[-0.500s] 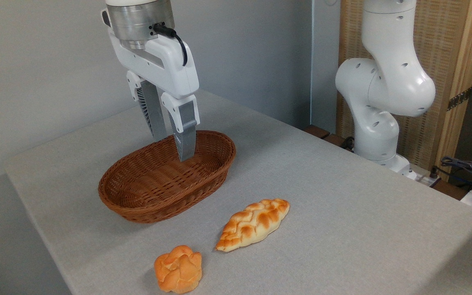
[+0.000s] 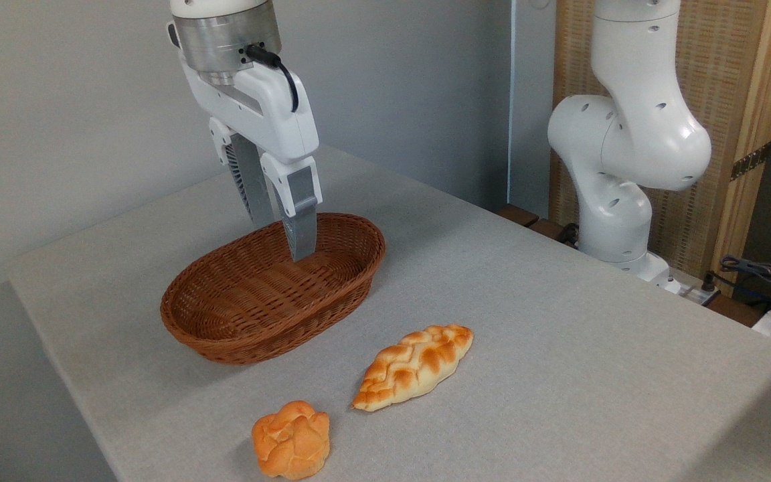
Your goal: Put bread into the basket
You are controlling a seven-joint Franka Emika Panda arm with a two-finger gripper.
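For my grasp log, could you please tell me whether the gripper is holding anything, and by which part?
Nothing is held. The gripper hangs over the basket with empty, open fingers; the bread lies on the table, untouched.

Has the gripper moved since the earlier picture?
Hardly. The gripper has barely shifted against the basket, its fingertips still over the weave. The bread lies untouched.

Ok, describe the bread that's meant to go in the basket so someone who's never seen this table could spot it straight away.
Find the oval brown wicker basket on the grey table. In front of it, towards the right, lies the braided loaf. It is long with pointed ends, unlike the small round knobbly roll nearer the table's front edge.
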